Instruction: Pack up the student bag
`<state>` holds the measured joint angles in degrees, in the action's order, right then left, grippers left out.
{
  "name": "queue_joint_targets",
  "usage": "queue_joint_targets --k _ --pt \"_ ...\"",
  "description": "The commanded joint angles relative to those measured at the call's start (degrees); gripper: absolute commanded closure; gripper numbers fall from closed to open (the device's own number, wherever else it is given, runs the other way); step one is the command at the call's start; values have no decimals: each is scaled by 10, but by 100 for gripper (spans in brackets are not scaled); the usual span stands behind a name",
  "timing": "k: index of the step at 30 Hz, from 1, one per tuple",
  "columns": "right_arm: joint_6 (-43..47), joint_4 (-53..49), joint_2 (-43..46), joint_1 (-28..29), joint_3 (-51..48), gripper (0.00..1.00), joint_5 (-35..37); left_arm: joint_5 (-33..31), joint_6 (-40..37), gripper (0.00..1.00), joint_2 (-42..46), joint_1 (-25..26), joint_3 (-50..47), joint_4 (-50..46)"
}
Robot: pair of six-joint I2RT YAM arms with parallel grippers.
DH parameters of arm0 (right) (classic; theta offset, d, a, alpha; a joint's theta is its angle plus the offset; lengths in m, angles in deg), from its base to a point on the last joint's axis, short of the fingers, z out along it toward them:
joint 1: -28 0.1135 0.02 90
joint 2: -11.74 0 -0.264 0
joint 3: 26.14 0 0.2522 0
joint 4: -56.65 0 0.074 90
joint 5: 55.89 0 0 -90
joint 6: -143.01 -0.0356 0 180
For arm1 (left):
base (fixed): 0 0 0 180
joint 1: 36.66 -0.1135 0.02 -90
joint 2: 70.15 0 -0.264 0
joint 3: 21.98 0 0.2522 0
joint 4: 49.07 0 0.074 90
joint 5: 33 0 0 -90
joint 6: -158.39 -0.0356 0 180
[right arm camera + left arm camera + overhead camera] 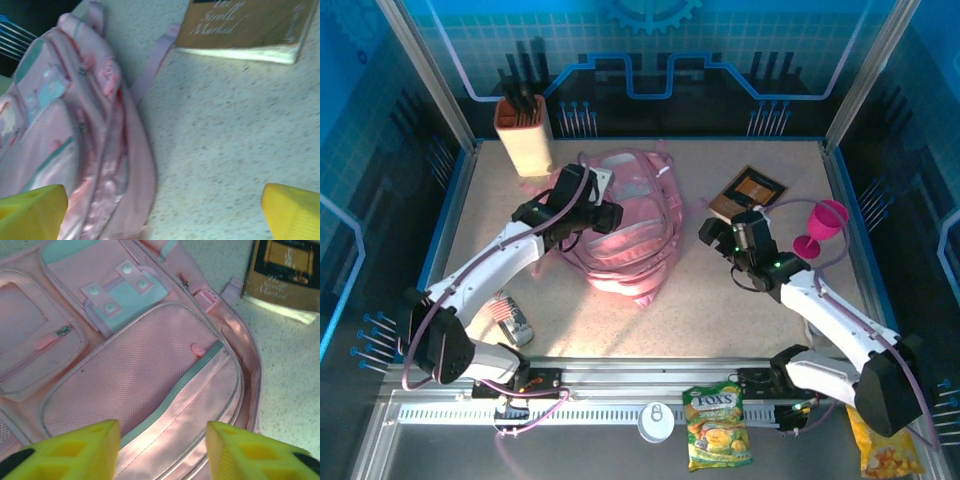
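Bag [635,250] lies mid-desk [720,320]. Left gripper [610,215] hovers over it, fingers [75,450] half open, empty. Right gripper [712,232] sits btwn bag & book [748,190], fingers [30,207] wide, empty.

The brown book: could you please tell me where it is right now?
Top view: the brown book lies at back right, between the student bag and the pink goblet.
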<state>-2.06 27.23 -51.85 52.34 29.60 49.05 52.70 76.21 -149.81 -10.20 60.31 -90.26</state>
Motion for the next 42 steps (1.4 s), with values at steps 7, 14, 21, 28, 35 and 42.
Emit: queue_joint_targets --k 7,14,21,28,35,42 --pt "130 -54 -172 -106 144 0 -88 -39 29 15 78 -37 -62 41" --pt "163 -123 -351 -141 307 1 -108 -34 20 1 95 -45 -80 54" --pt "165 -168 -472 -153 420 1 -129 -24 18 1 94 -45 -80 52" --pt "173 -209 -548 -158 499 3 -126 -17 23 1 89 -45 -74 47" --pt "175 -240 -601 -161 548 1 -134 -19 31 1 78 -45 -63 35" --pt "163 -260 -603 -160 519 2 -154 -15 31 1 78 -45 -63 36"
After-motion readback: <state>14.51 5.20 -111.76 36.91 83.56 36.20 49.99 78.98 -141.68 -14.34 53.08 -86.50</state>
